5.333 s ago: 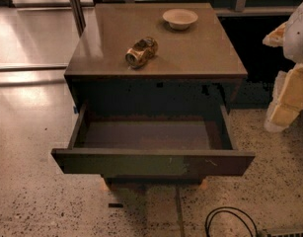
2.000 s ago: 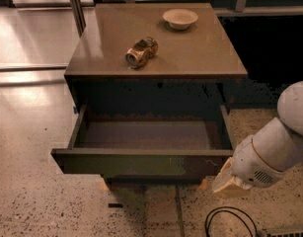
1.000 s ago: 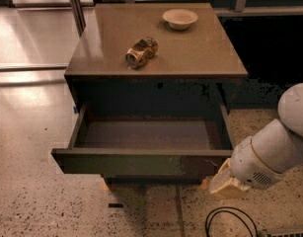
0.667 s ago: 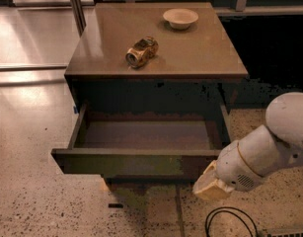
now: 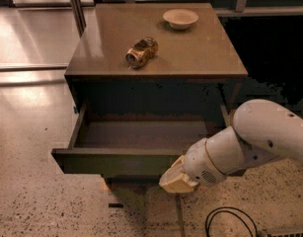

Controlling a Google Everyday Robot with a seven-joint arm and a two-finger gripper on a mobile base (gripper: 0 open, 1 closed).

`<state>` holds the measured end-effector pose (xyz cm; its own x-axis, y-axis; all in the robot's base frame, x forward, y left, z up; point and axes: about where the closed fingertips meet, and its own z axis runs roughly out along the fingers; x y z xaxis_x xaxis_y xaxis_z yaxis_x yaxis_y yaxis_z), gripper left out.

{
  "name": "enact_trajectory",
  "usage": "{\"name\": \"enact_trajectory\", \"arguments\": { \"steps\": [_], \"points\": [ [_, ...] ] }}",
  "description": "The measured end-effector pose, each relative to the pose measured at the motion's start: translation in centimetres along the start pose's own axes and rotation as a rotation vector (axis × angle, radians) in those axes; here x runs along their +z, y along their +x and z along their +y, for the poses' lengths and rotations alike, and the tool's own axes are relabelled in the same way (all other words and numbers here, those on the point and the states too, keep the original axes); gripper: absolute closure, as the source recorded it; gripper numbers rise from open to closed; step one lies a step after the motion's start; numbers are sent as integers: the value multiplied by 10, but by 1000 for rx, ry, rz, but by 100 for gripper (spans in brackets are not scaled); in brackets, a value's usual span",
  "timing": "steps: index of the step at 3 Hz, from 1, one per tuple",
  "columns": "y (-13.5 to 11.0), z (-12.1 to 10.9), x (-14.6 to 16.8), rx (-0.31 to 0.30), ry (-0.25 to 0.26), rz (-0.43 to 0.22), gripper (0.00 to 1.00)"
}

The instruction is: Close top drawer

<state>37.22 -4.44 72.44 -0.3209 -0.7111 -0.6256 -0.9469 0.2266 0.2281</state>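
One top drawer (image 5: 116, 162) stands pulled well out of the cabinet (image 5: 200, 58), just under the cabinet's top. Its long axis runs left to right, parallel to the cabinet's front edge. Its plain dark front faces away from the cabinet, toward the camera. The drawer sits about straight, its left and right corners about equally far out from the cabinet.

The gripper (image 5: 178, 180) is low in front of the cabinet, at the right part of the drawer front along its lower edge. Contact cannot be confirmed. Whether the gripper is released or clenched cannot be told. The white arm (image 5: 259, 137) reaches in from the cabinet's right side.

On the cabinet top, a can (image 5: 141, 52) lies on its side near the middle. A bowl (image 5: 180, 19) sits upright toward the back right. A dark cable (image 5: 225, 212) loops on the floor (image 5: 37, 201) in front of the cabinet, to the right.
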Motion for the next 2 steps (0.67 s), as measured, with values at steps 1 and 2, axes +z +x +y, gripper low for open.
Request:
{"name": "enact_trajectory", "arguments": {
  "steps": [1,2],
  "points": [
    [1,-1,1,3,1,-1,100],
    [-1,-17,19,32,-3,-45,100]
  ]
}}
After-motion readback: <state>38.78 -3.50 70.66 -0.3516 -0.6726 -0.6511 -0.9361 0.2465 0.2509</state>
